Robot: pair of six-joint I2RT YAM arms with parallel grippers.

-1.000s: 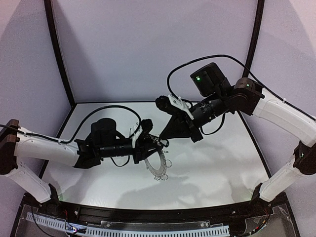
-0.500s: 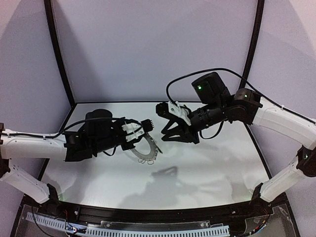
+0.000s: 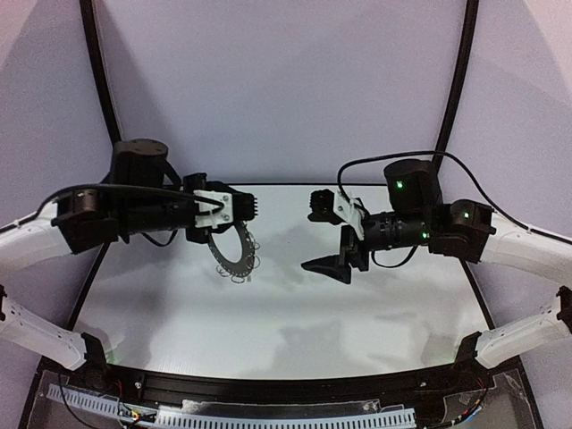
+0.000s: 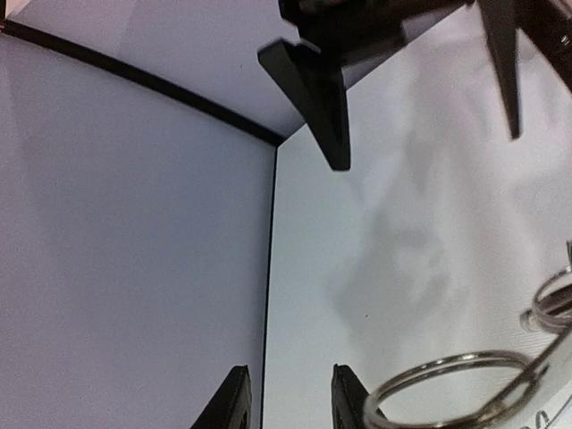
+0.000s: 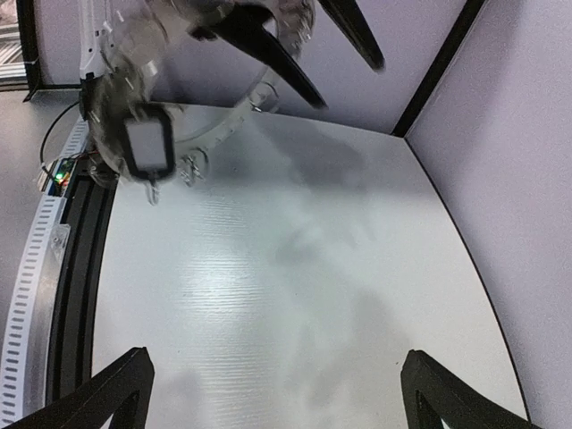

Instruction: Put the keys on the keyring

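My left gripper (image 3: 243, 208) is raised over the left of the table and is shut on the keyring (image 3: 233, 253), a dark flat ring fringed with wire loops that hangs below it, off the table. In the left wrist view my left gripper (image 4: 290, 400) shows only its tips, with wire loops (image 4: 447, 382) beside the right one. In the right wrist view a small dark oblong key (image 5: 148, 145) hangs at the rim of the keyring (image 5: 234, 114). My right gripper (image 3: 325, 234) stands wide open to the right of the ring, apart from it. In its own view the right gripper (image 5: 277, 386) holds nothing.
The white table (image 3: 357, 313) lies inside pale purple walls with black corner posts (image 3: 458, 80). A black rail and a white cable track (image 5: 36, 268) run along the near edge. The right gripper's fingers (image 4: 315, 85) show at the top of the left wrist view.
My right gripper went from shut to wide open and drew back to the right. My left arm lifted the keyring up and away to the left.
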